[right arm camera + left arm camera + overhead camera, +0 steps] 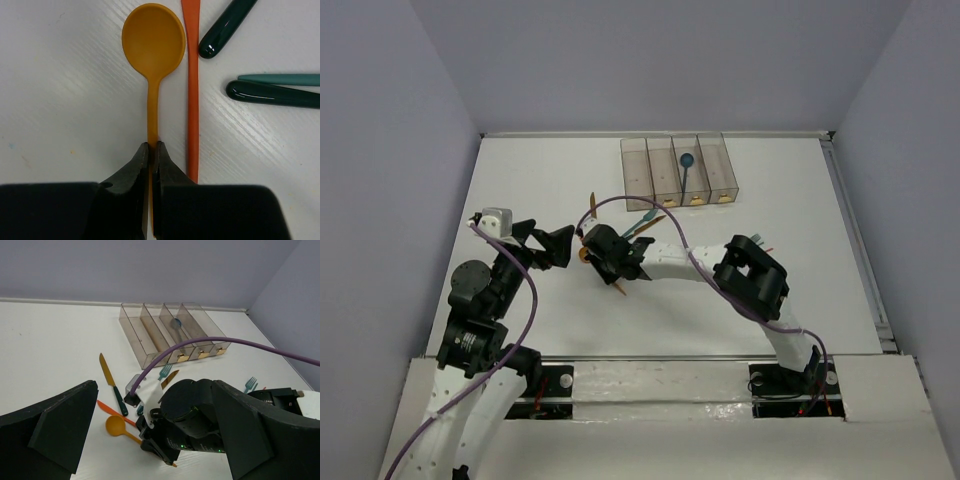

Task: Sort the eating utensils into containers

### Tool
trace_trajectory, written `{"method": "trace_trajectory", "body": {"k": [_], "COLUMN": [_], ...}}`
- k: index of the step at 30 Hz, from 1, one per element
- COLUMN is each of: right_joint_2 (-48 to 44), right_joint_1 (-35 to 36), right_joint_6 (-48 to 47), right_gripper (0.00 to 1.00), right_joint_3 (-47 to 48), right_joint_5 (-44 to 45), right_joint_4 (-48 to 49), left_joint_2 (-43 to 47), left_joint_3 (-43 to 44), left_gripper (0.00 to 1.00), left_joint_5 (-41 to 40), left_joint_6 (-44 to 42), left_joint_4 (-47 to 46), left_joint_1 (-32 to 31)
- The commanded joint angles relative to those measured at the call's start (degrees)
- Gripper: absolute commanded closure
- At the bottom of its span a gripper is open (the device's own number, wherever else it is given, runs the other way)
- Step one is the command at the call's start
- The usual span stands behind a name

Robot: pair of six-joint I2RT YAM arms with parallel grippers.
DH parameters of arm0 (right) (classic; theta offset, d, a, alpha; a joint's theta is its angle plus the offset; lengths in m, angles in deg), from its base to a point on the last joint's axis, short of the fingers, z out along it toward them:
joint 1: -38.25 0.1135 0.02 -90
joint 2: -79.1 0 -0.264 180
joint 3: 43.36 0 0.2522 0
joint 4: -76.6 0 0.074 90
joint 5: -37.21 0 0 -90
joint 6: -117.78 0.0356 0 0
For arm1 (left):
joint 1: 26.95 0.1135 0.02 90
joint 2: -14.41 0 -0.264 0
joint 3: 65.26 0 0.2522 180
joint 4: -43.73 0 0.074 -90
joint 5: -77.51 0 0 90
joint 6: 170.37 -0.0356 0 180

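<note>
Toward the middle of the bench (545, 175), the right tool (151, 146) pinches the orange spoon (153, 42) by its handle, apparently lying flat; the left tool (551, 245) gapes wide.

Four clear, smoky containers (675, 170) stand joined in a row at the far side, and a blue spoon (688, 165) lies in the third from the left. Nearer, loose utensils lie flat: an orange spoon (153, 42) with a red-orange handle (192, 100) just beside it; beyond them an orange-bladed knife (111, 382) and, to the right, a teal fork (165, 372).
</note>
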Motion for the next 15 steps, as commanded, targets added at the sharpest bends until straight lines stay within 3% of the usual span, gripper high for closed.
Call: {"method": "trace_trajectory", "body": {"k": [1,8,13,15], "right_joint_2": [-1.9,-11.4,-16.7,-17.2], "right_joint_1": [0.6,-1.0,-7.3,-13.1], "right_joint_6": [0.5,1.0,0.2,0.1], "right_gripper": [0.97,1.0,1.0,1.0], "right_joint_3": [2.4,0.2,-0.6,0.5], "right_joint_5": [1.6,-0.4,0.1,0.1], "right_joint_4": [1.1,7.0,10.5,11.1], "left_joint_2": [0.8,0.8,0.6,0.6], "left_joint_3": [2.2,2.2,2.4,2.4], "left_gripper": [0.01,0.01,0.01,0.01], "left_joint_5": [0.4,-0.1,-0.1,-0.5], "left_joint_6": [-0.2,-0.2,0.0,0.3], "left_joint_4": [-2.3,-2.1,-2.4,-2.4], "left_joint_1": [0.3,0.3,0.3,0.3]}}
